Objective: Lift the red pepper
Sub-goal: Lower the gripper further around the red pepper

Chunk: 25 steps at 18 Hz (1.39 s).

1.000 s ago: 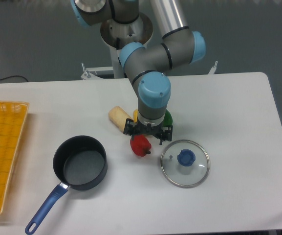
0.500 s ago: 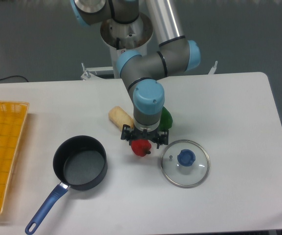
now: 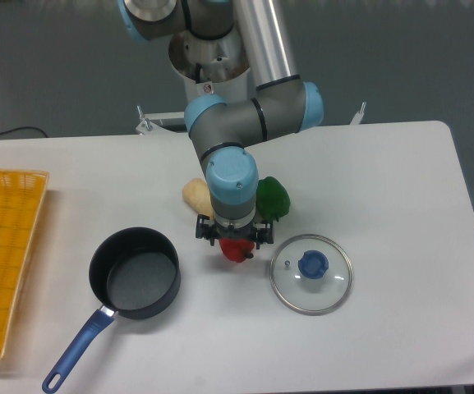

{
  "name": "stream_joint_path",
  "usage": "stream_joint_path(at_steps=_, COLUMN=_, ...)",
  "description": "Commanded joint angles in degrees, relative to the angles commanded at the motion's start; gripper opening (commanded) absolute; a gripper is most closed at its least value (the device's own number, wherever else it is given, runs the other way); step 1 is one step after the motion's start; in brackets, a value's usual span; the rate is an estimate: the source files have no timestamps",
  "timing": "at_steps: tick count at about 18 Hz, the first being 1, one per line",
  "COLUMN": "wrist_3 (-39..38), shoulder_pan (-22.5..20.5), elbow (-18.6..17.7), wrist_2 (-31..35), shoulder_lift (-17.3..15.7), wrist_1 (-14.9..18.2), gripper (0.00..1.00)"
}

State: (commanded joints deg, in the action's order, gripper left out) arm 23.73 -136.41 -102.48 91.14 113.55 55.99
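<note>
The red pepper (image 3: 237,250) lies on the white table, mostly covered from above by my gripper (image 3: 229,238). The gripper hangs straight over it, pointing down, with the fingers showing below the wrist. The jaws are open. Only the pepper's lower half shows under the gripper body.
A green pepper (image 3: 272,197) lies just right of the wrist. A pale yellow item (image 3: 195,197) lies to its left. A dark saucepan with a blue handle (image 3: 134,273) sits front left. A glass lid with a blue knob (image 3: 311,272) lies to the right. A yellow basket (image 3: 2,258) stands at the left edge.
The gripper has moved left, still over the red pepper. The red pepper has stayed in place and the green pepper is now uncovered.
</note>
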Motion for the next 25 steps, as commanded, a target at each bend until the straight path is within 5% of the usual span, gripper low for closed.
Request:
stream_joint_path(at_steps=10, wrist_3=0.27, shoulder_pan=1.23, elbow=0.09, wrist_2=4.13, shoulder_lift=1.84, wrist_1=-0.88, gripper=0.93)
stream_joint_path(at_steps=14, wrist_3=0.18, shoulder_pan=1.49, elbow=0.18, wrist_2=4.66, shoulder_lift=2.02, wrist_1=-0.88, gripper=0.7)
stream_joint_path(at_steps=25, wrist_3=0.44, shoulder_pan=1.58, elbow=0.7, wrist_2=4.75, shoulder_lift=1.67, wrist_1=-0.88, gripper=0.56)
